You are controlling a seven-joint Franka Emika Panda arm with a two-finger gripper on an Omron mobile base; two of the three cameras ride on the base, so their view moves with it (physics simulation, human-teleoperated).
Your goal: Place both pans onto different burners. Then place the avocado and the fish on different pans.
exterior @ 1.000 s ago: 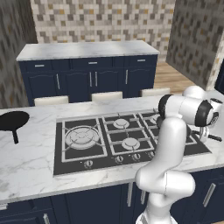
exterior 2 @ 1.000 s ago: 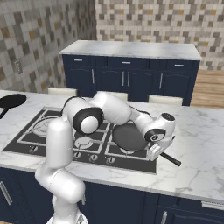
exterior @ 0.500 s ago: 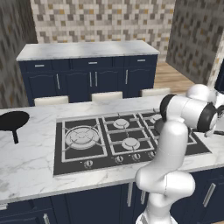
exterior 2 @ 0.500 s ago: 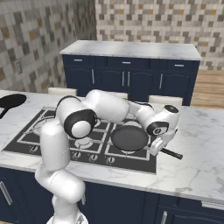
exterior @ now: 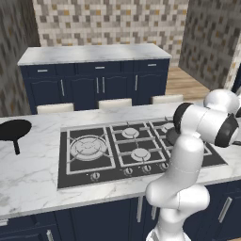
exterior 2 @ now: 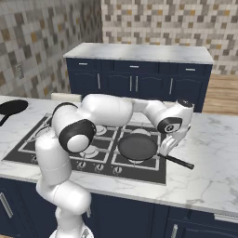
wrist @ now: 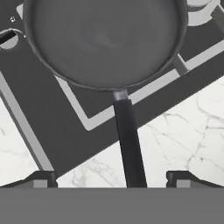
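Hand [wrist: 111,177]: my fingers apart, straddling handle, gripping nothing. Pan 1 [exterior 2: 137,146] on burner; pan 2 [exterior: 13,130] on desk [exterior: 28,174], pending.

White marble table [exterior: 33,179] with grey veining, carried on navy-blue cabinet fronts [exterior: 99,219] with slim silver handles. Row of small round silver control knobs [exterior: 128,171] along the near edge of the black cooktop. Just beyond the far edge, three cream chair backs [exterior: 112,102]. Farther off, long navy-blue cabinet run [exterior 2: 135,82] under a pale marble top. Behind, mosaic wall [exterior: 110,21] of beige, grey and brown tiles. Wooden floor [exterior 2: 224,92] at right.
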